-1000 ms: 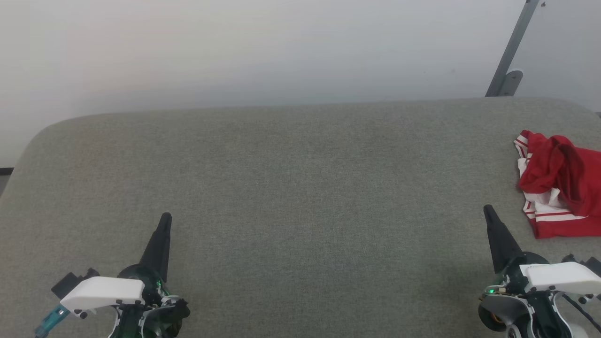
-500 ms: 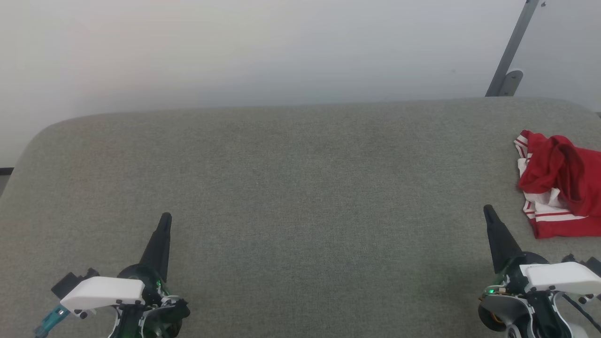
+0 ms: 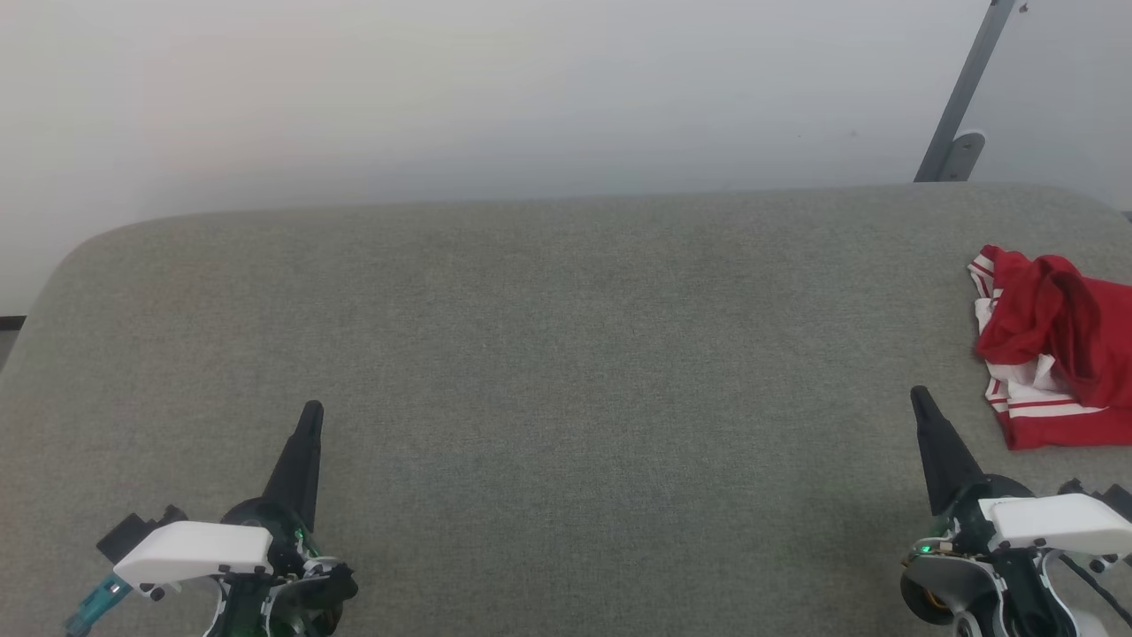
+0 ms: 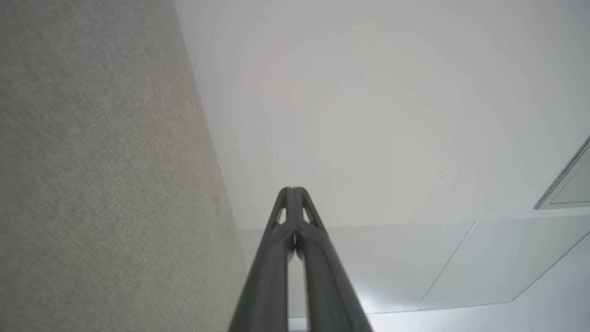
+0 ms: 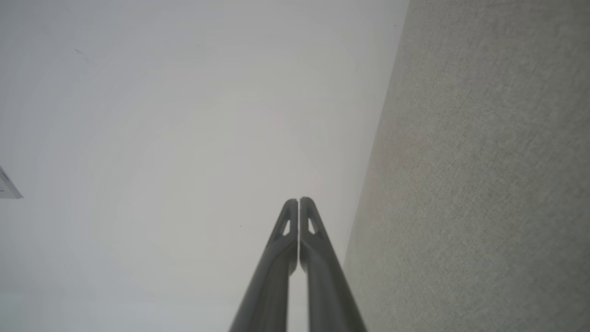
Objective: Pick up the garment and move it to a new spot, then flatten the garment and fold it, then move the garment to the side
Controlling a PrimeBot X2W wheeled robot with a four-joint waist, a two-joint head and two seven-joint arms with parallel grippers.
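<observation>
The crumpled red-and-white fabric jersey (image 3: 1057,349) is lying on the grey cloth table (image 3: 566,354), near the right gripper (image 3: 918,394) and far from the left gripper (image 3: 311,411), both pressing their fingers together, empty.

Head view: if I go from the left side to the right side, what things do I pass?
left fingers, shut together → right fingers, shut together → red shirt, crumpled at the right edge

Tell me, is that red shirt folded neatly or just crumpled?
Crumpled: the garment lies bunched in a heap, red folds overlapping white striped trim.
</observation>
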